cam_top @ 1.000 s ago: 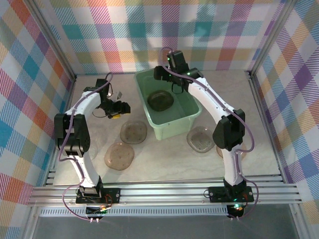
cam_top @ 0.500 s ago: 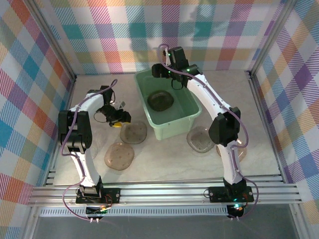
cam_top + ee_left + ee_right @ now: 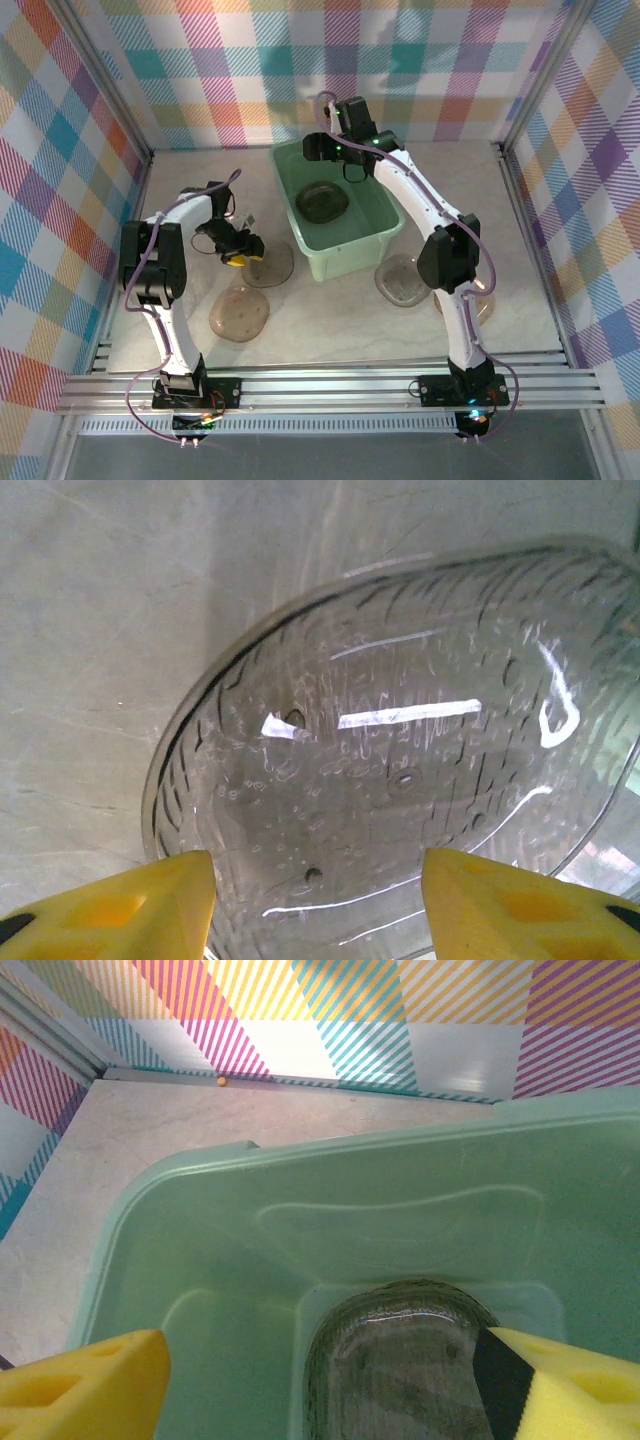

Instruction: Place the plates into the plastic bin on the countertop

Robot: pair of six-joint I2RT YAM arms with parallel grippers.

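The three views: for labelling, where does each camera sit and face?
Top external: above and behind, looking down at the countertop; left arm and right arm.
Left wrist: low over a plate, looking down; left gripper at the bottom.
Right wrist: above the plastic bin, looking in toward the back wall; right gripper at the bottom.
Shared: top external and right wrist show that bin.

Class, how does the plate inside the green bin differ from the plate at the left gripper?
The bin plate lies inside the plastic bin; the countertop plate lies on the countertop. The bin plate looks darker against green; the countertop plate looks paler. The right gripper hangs open above the bin plate; the open left gripper straddles the countertop plate's rim. Both are translucent, brownish and rounded.
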